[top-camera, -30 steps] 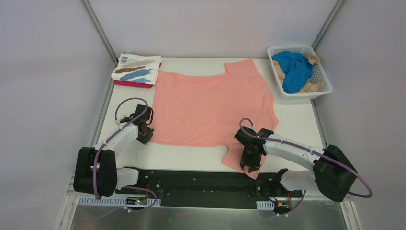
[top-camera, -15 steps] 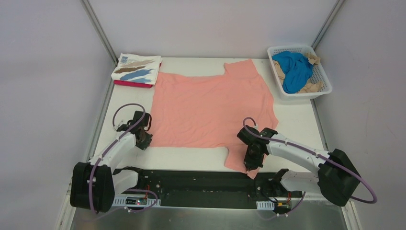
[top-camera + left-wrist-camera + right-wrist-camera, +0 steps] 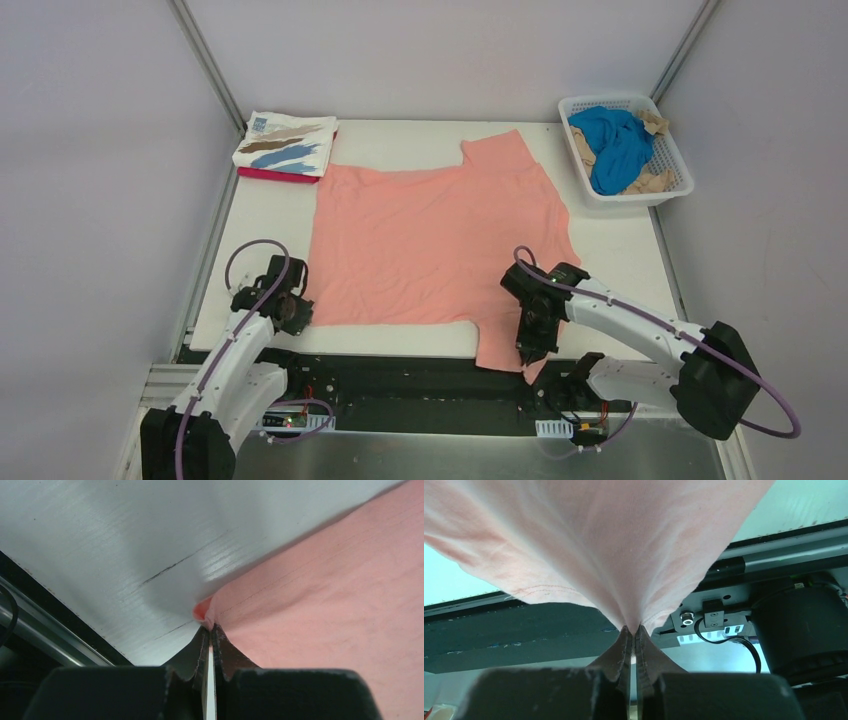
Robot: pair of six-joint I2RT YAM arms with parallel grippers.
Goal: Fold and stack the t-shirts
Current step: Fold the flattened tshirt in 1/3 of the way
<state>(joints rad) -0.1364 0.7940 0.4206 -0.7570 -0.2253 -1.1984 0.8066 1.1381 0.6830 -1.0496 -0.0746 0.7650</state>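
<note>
The large salmon-pink t-shirt [image 3: 430, 240] lies spread on the white table. My left gripper [image 3: 292, 314] is shut on its near left corner; the left wrist view shows the pinched pink cloth [image 3: 350, 595] at my gripper's tips [image 3: 209, 628]. My right gripper [image 3: 529, 350] is shut on the near right part of the shirt, which hangs over the table's front edge; the right wrist view shows the cloth [image 3: 614, 540] gathered into my gripper's tips [image 3: 633, 629]. A folded white tee with brown and blue brushstrokes [image 3: 285, 143] sits on a magenta tee [image 3: 275, 175] at the back left.
A white lattice basket [image 3: 671, 190] at the back right holds a bright blue tee [image 3: 615, 145] and tan cloth [image 3: 648, 182]. The black rail with the arm bases [image 3: 400, 385] runs along the near edge. Grey walls enclose the table on both sides.
Both grippers have pulled toward the near edge, dragging the salmon-pink shirt forward. Its far edge has drawn away from the folded stack and the back of the table.
</note>
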